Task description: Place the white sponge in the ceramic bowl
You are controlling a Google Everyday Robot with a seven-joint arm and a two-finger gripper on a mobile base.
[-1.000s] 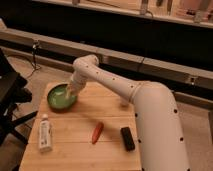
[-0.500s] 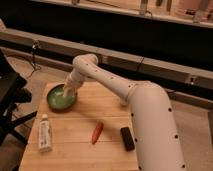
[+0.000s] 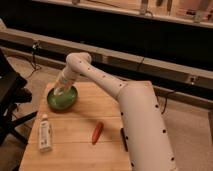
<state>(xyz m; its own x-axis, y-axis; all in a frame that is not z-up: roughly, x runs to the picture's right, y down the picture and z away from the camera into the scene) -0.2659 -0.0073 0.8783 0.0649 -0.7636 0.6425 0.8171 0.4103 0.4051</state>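
A green ceramic bowl [image 3: 62,98] sits at the far left of the wooden table [image 3: 80,145]. My white arm reaches from the lower right across the table, and my gripper [image 3: 60,90] hangs right over the bowl, its tip above the rim. A pale patch at the gripper's tip may be the white sponge [image 3: 59,93]; it cannot be made out separately from the gripper.
A white tube [image 3: 45,132] lies at the table's front left. A red pepper-like object [image 3: 97,132] lies in the middle front. A black object [image 3: 123,138] lies beside my arm's base. A dark chair [image 3: 11,95] stands to the left of the table.
My gripper has moved a little left. The other objects have not moved.
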